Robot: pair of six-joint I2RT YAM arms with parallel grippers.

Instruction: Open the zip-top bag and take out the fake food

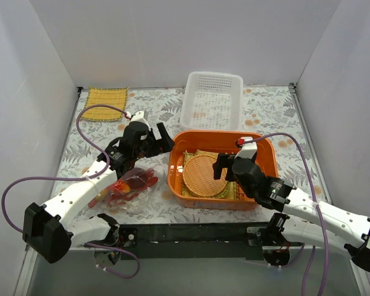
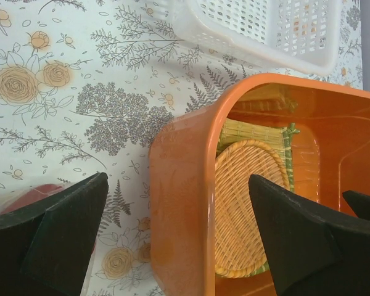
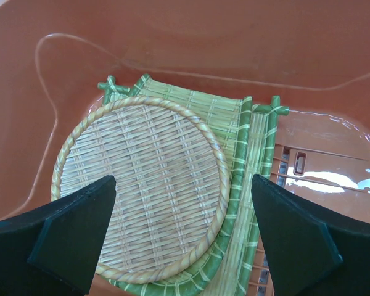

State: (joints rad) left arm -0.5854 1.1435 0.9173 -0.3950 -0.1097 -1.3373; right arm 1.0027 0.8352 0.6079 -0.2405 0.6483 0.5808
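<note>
Bag: the clear zip-top bag [image 1: 126, 192] lies crumpled on the flowered table [image 1: 277, 111], just left of the orange bin [image 1: 273, 161], partly under the left arm.
Food: the red fake food [image 1: 133, 181] shows through the plastic, inside the bag; single pieces are hard to tell apart.
Bag seal: cannot tell.
Left gripper [image 2: 177, 182]: fingers spread wide, holding nothing, above the bin's left rim, with the bag's edge beside one finger.
Right gripper [image 3: 184, 180]: fingers spread wide and empty, hanging over the inside of the bin.
Bin contents: a round woven mat [image 3: 139, 185] on top of a green-edged bamboo mat [image 3: 246, 154].
Far side: a white basket [image 1: 211, 98] beyond the bin; a yellow mat [image 1: 106, 97] at the far-left corner.
</note>
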